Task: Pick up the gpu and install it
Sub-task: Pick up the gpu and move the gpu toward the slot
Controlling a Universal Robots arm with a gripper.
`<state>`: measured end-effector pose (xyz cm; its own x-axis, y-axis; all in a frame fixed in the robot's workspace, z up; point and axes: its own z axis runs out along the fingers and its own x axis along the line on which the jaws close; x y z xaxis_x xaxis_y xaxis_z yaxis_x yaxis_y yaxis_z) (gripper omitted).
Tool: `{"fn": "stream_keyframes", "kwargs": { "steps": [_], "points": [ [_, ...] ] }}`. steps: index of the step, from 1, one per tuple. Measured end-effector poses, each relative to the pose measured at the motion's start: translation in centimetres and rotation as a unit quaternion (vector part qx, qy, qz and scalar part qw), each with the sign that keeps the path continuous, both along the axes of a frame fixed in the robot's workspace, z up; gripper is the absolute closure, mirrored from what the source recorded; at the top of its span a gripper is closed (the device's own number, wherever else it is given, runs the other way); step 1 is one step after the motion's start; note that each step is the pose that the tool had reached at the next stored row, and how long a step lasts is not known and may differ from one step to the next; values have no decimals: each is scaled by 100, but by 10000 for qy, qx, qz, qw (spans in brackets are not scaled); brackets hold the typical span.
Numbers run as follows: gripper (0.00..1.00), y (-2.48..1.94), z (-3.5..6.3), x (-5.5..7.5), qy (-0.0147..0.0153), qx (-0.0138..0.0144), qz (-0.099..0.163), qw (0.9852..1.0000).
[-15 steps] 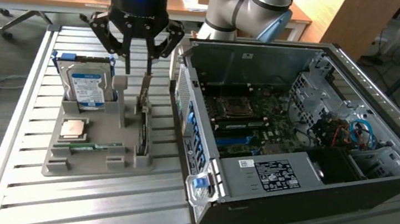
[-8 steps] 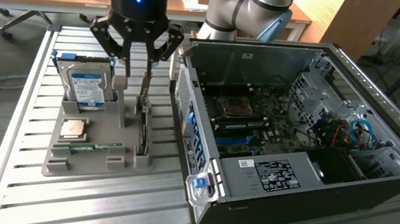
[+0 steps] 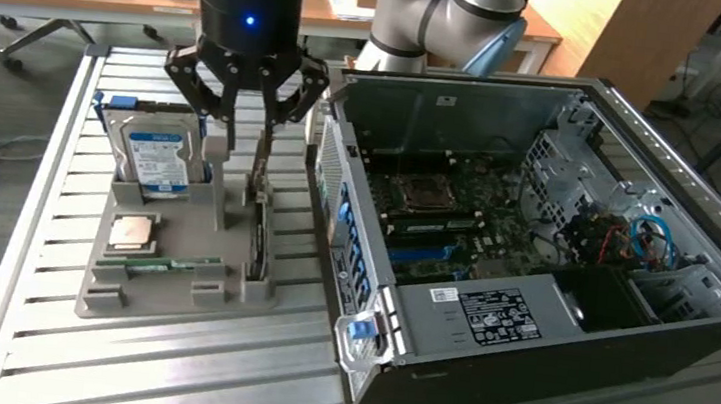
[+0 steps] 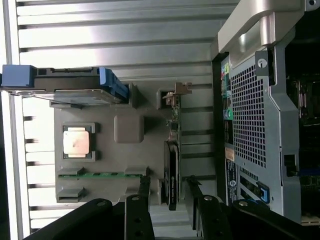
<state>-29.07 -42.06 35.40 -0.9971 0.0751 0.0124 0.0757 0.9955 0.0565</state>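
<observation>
In the exterior view, the gripper (image 3: pixel 256 134) hangs over the gray holder tray (image 3: pixel 122 300) on the slatted metal surface (image 3: pixel 182 369), its fingers (image 3: pixel 224 125) spread apart and grasping nothing. Below them the gpu (image 3: pixel 257 243) stands edge-on in its slot at the tray's side nearest the open computer case (image 3: pixel 523 320), with the hard drive (image 3: pixel 157 156) upright towards the exterior view's left. In the wrist view, the released fingers (image 4: pixel 144 186) straddle one end of the gpu (image 4: pixel 171 167) with gaps on both sides.
</observation>
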Motion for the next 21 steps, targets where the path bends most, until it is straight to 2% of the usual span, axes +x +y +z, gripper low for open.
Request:
{"fn": "stream_keyframes", "kwargs": {
  "steps": [9,19,21],
  "points": [
    [59,0,-31,39,1,0,0,10000],
    [59,0,-203,40,2,1,0,10000],
    [59,0,-207,40,2,0,0,10000]
  ]
}}
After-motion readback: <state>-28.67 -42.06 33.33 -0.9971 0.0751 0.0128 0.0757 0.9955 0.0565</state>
